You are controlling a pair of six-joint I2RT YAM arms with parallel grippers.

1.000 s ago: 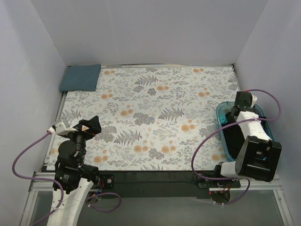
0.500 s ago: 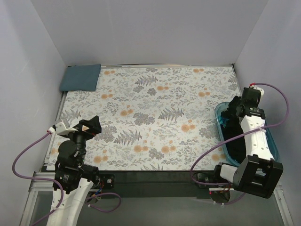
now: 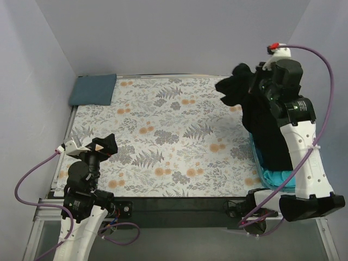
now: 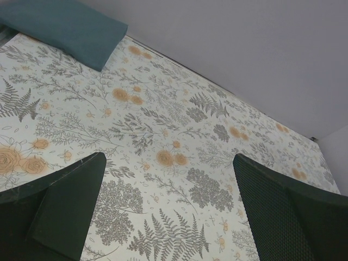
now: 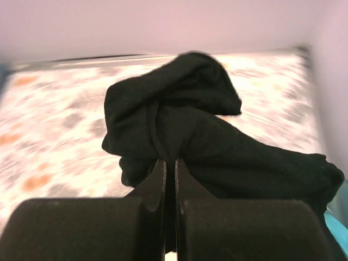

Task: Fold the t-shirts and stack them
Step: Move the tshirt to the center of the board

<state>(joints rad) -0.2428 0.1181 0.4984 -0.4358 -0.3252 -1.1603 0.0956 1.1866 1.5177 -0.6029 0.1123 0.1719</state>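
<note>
The right gripper [image 5: 169, 179], jaws pinched tight on a bunched fold of the black t-shirt [image 3: 267, 128], holds it up at 2 o'clock over the worktop [image 3: 174, 125]. The shirt's tail trails into the tub [image 3: 255, 155] at 4 o'clock. It is best to lift until the hem clears, then carry the shirt to the centre and spread it flat. The left gripper [image 3: 103, 145] waits at 8 o'clock, jaws wide and empty. A second ago the right arm was bent down into the tub. The slate t-shirt [image 3: 93, 89], folded at 11 o'clock, has not moved.

I see white-shelled arms [image 3: 304, 152] with black joints, looping purple cables [image 3: 328, 76] and a black-fingered left gripper [image 4: 168, 174].
</note>
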